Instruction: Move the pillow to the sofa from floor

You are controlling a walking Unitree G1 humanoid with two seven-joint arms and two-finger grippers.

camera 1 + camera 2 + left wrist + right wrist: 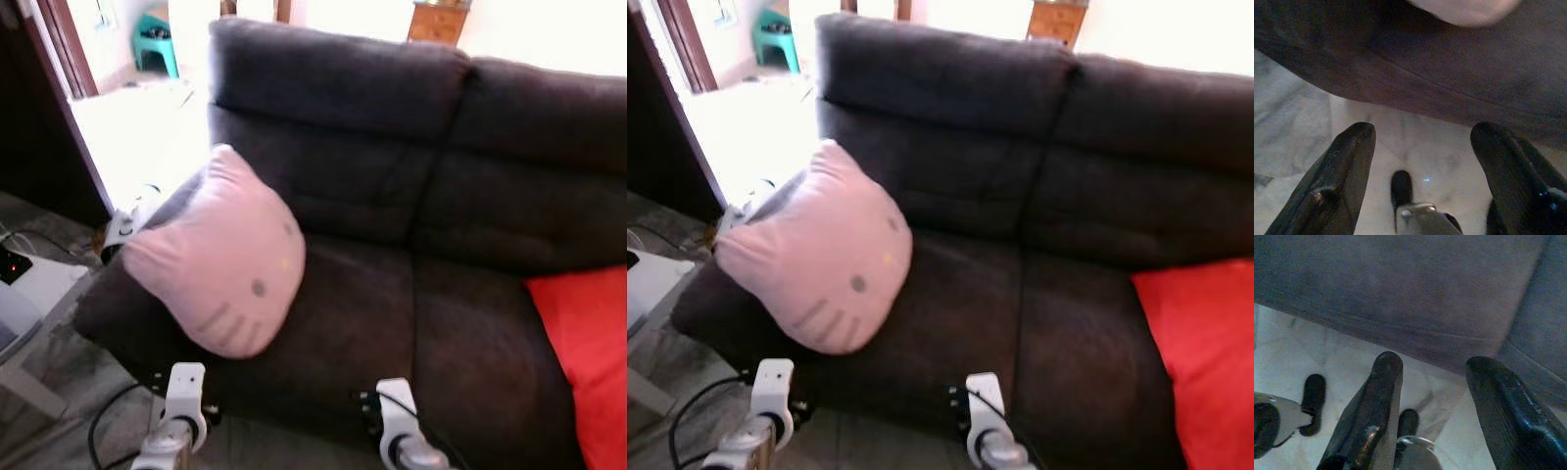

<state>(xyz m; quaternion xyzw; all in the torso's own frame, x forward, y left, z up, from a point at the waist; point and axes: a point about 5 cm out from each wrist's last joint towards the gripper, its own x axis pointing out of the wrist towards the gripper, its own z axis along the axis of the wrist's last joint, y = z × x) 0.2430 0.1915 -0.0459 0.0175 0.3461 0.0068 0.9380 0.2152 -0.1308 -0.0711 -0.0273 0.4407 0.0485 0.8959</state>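
Note:
A pink cat-face pillow (223, 257) leans upright on the left seat of the dark grey sofa (431, 196), against its left armrest. My two arms are lowered in front of the sofa's front edge, clear of the pillow. The left gripper (1422, 152) is open with nothing between its fingers, and the pillow's lower edge (1464, 9) lies beyond it above the sofa front. Pointing at the sofa's front edge and the pale floor, the right gripper (1432, 369) is open and empty too. The left wrist (183, 397) and right wrist (397, 416) sit low in the head view.
A red cushion (588, 343) lies on the right seat. A black device sits on a small white table to the left of the sofa. A bright doorway and a teal stool (155, 41) are behind on the left, a wooden cabinet (438, 20) behind.

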